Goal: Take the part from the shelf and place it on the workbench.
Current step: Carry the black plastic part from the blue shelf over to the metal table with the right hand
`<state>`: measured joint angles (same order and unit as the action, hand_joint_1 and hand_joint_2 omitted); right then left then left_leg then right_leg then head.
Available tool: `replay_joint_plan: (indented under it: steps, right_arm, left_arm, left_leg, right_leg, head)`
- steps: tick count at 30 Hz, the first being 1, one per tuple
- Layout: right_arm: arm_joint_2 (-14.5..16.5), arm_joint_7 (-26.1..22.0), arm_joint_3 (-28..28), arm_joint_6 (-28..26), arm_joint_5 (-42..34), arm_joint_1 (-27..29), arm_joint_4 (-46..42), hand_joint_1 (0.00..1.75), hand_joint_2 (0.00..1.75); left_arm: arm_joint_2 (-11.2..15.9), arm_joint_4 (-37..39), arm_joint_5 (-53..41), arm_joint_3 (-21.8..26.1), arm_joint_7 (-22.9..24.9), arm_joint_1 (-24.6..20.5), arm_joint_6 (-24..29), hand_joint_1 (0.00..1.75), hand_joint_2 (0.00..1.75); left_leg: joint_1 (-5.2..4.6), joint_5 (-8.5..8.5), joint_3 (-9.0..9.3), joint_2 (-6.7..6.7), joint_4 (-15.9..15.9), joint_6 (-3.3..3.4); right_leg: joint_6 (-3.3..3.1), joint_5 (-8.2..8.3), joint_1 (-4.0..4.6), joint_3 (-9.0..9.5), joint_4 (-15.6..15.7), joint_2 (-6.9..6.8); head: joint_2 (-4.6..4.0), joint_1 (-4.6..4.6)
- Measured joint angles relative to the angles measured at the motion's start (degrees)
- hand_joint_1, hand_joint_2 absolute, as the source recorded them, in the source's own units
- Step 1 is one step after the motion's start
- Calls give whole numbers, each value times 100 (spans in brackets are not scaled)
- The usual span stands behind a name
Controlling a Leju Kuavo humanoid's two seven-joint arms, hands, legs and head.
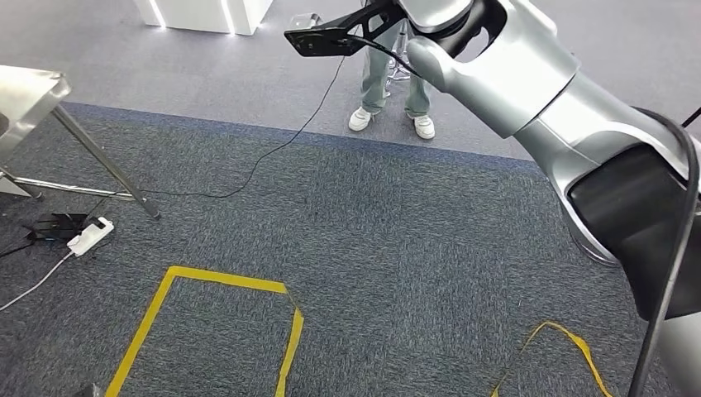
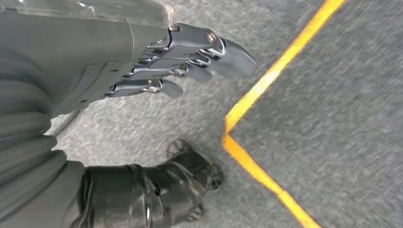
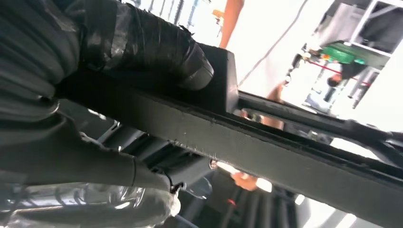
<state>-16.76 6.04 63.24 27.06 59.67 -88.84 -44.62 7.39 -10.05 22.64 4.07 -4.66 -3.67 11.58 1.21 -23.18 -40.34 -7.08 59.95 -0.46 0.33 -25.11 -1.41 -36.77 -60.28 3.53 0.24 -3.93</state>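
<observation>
The part (image 1: 324, 37) is a flat black piece, held up high at the top of the head view at the end of my raised right arm (image 1: 512, 74). In the right wrist view my right hand (image 3: 62, 123) grips this long black part (image 3: 285, 159), with the taped thumb on one side and the fingers on the other. My left hand (image 2: 157, 66) hangs over the grey carpet with its fingers stretched out and nothing in them. At the left edge, a corner of a metal workbench (image 1: 29, 95) stands on slanted legs.
A person's legs and white shoes (image 1: 393, 99) stand ahead, just behind the part. A black cable (image 1: 273, 153) runs over the carpet to a power strip (image 1: 89, 236) by the bench leg. Yellow tape (image 1: 223, 281) marks a box on the floor.
</observation>
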Motion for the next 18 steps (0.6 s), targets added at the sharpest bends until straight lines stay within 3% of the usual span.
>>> replay_joint_plan:
  steps: [1,3,5,6,7,8,10,11,12,14,16,18]
  right_arm:
    - [1,1,-1,-2,-2,-9,-7,175,175]
    - [4,3,-1,-5,-3,-26,-21,175,175]
    - [4,1,-1,-7,-3,-23,-21,175,175]
    - [4,-1,-1,-9,-3,-16,-21,175,175]
    - [4,-3,-1,-11,-3,-12,-22,175,175]
    - [5,-5,-1,-17,-3,-14,-22,175,175]
    - [8,-5,-1,-36,-2,-42,-23,175,175]
    - [8,-6,-1,-48,-1,-58,-22,175,175]
    - [10,-8,-1,-59,0,-68,-22,175,175]
    - [24,-17,0,-74,2,-61,-21,175,175]
    - [35,-22,1,-84,2,-38,-20,175,175]
    - [34,-21,1,-97,1,-19,-19,175,175]
  left_arm:
    - [4,1,-1,0,11,4,7,0,175]
    - [19,2,-1,0,14,-22,11,0,175]
    - [27,2,4,0,12,-41,-2,0,175]
    - [28,2,7,0,10,-41,-10,0,175]
    - [29,2,11,0,9,-39,-16,0,175]
    - [33,2,16,0,7,-38,-20,0,175]
    - [43,2,32,0,7,-43,-19,0,175]
    - [46,2,34,0,2,-46,-14,0,175]
    - [47,2,29,0,-13,-45,-9,0,175]
    - [49,2,8,0,-46,-36,0,0,175]
    - [49,2,2,0,-55,-22,-1,0,175]
    - [49,2,5,0,-39,-28,1,0,175]
  left_leg:
    - [-15,-81,-72,174,153,-29]
    - [-34,-364,-362,557,780,-66]
    - [-22,-563,-674,669,1400,-72]
    - [-21,-538,-712,681,1465,-65]
    - [-22,-424,-631,694,1306,-52]
    - [-29,-250,-437,735,955,-32]
    - [-91,-14,-20,935,192,23]
    - [-127,30,100,996,-26,53]
    - [-160,23,135,1011,-109,78]
    - [-168,51,148,878,-149,135]
    - [-149,82,199,771,-223,208]
    - [-134,93,237,668,-256,264]
  right_leg:
    - [-40,7,-4,30,28,-78]
    - [-94,-2,16,83,51,-234]
    - [-112,-25,42,113,51,-392]
    - [-114,-37,51,124,50,-470]
    - [-112,-49,60,136,50,-545]
    - [-105,-63,66,153,50,-619]
    - [-72,-94,89,176,52,-744]
    - [-45,-107,98,185,57,-793]
    - [-16,-118,103,192,66,-840]
    - [50,-133,98,209,84,-930]
    - [89,-256,81,148,-81,-805]
    - [83,-570,67,-141,-691,-516]
  head:
    - [0,14]
    - [0,42]
    - [0,46]
    - [0,47]
    - [0,48]
    - [0,47]
    - [0,45]
    - [0,41]
    - [0,38]
    - [0,33]
    - [0,27]
    - [0,19]
